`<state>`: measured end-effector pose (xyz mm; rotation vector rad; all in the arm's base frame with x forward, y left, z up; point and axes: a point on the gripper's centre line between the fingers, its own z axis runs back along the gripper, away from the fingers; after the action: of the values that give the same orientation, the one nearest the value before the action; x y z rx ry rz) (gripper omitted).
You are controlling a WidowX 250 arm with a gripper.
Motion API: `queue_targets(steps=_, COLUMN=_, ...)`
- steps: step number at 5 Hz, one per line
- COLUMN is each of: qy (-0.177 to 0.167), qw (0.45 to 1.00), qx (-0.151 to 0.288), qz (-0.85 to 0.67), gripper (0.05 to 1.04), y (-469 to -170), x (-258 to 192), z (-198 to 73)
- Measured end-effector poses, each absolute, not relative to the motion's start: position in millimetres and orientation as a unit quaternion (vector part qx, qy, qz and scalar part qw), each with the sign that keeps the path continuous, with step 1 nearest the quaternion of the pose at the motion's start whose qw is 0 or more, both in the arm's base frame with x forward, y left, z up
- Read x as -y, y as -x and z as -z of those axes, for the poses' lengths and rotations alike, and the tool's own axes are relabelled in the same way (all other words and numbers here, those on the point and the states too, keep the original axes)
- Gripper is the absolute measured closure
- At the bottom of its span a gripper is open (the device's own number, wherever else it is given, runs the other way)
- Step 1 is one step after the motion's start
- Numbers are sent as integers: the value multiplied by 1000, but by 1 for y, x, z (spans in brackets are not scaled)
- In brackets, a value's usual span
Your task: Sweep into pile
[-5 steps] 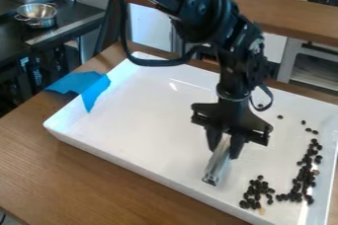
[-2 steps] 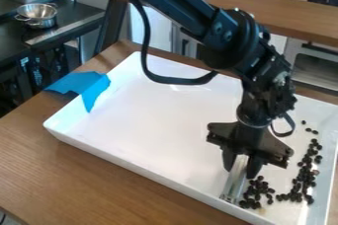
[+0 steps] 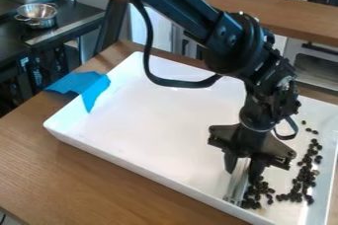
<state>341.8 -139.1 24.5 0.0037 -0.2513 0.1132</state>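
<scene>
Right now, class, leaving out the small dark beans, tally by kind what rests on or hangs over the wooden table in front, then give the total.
White rectangular tray: 1
Blue tape patch: 1
Silvery strip-shaped tool: 1
Black robot arm with its two-finger gripper: 1
Total: 4

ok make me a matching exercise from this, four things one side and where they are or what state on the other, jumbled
Things:
1. blue tape
2. dark beans
3. metal pot
4. hand

Places and states:
A. gripping a metal tool
B. on a dark counter, away from the wooden table
C. across the rim of the white tray
D. loose inside the tray, toward its right side

Right pairs: 1-C, 2-D, 3-B, 4-A
</scene>
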Motion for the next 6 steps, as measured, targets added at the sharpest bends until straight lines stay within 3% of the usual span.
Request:
queue_targets(steps=2, qy=8, qw=991, qx=125, qz=-44, gripper=715, y=-336, x=156, z=-25)
queue_targets(steps=4, qy=39, qw=989, qx=145, qz=3, gripper=715, y=-338, x=175, z=-28)
queue_targets(steps=6, qy=50, qw=990, qx=134, qz=8, gripper=715, y=-336, x=189, z=-36)
